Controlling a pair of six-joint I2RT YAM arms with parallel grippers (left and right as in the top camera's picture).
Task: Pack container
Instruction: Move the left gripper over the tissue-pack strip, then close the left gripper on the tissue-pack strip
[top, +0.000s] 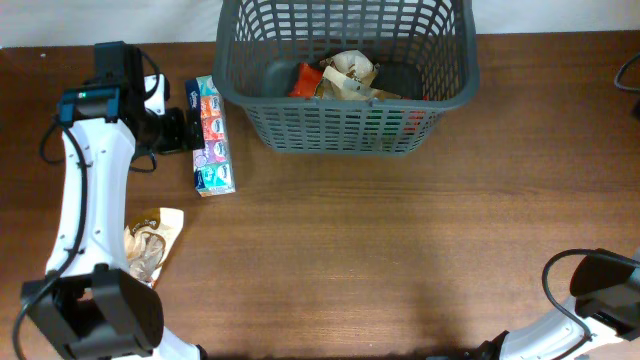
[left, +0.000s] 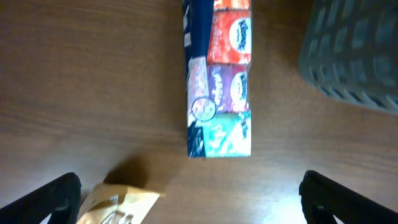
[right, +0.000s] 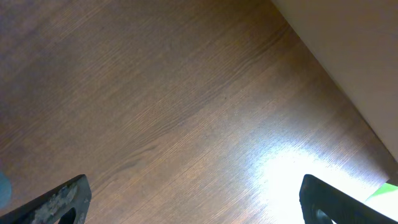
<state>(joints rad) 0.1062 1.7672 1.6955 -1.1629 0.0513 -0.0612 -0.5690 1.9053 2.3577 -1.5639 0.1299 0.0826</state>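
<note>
— Where does the basket (top: 345, 128) sit?

— At the far edge of the worktop (top: 400, 260), about the middle. The long pack of tissues (top: 212, 135) lies just beside its left corner, not in it.

— And the jaws?

— Both pairs stand wide and hold nothing. The left arm (top: 85, 190) has its jaws right by the tissue pack. The right arm (top: 600, 300) waits at the near right corner over bare wood.

— What could go wrong?

— The tissue pack is long. Gripped near one end, I'd expect it to droop and catch on the basket's thick rim. Closing off-centre could also shove it along the wood instead of lifting it. And the basket corner is close, so a wide swing may knock it.

— Count for me.

— One basket. One tissue pack, showing red, purple and teal sections in the left wrist view. One crumpled snack packet (top: 152, 240) on the worktop near the left arm. Inside the basket I see a red packet (top: 305, 80) and a pale crumpled one (top: 350, 70). There may be more behind the slats, but I cannot tell.
</note>
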